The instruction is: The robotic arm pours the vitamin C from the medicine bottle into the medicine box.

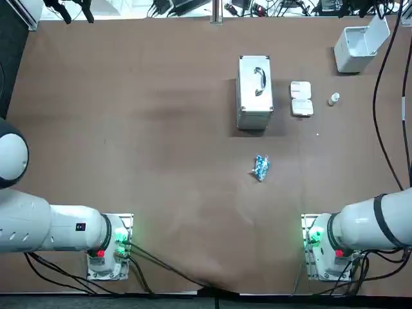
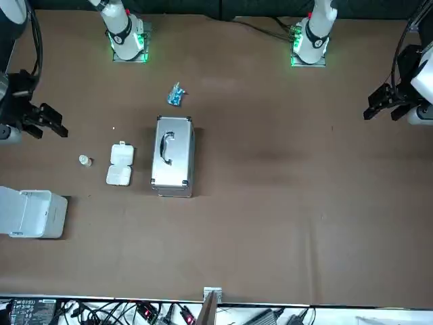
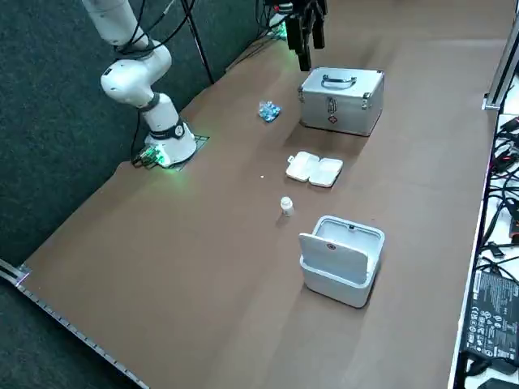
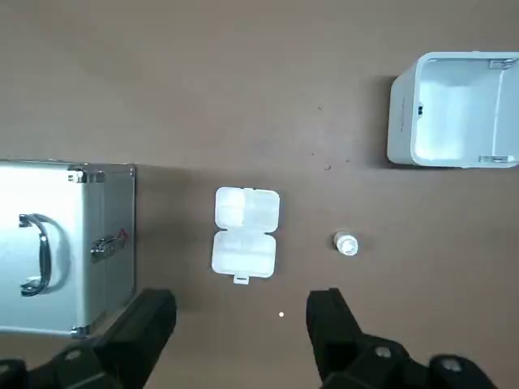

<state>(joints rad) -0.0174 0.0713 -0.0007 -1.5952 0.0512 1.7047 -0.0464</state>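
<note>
Jaws spread wide and empty on the right gripper [image 4: 242,312], which we find raised above the brown table [image 4: 203,81]; medicine bottle [image 4: 346,243] stands on the table near the medicine box [image 4: 246,231], not touching it; medicine box lies opened flat, between the bottle and a metal case [image 4: 65,243]; white bin [image 4: 454,109] sits beyond the bottle; we note a blue packet [image 1: 260,167] nearer the arm bases.
</note>
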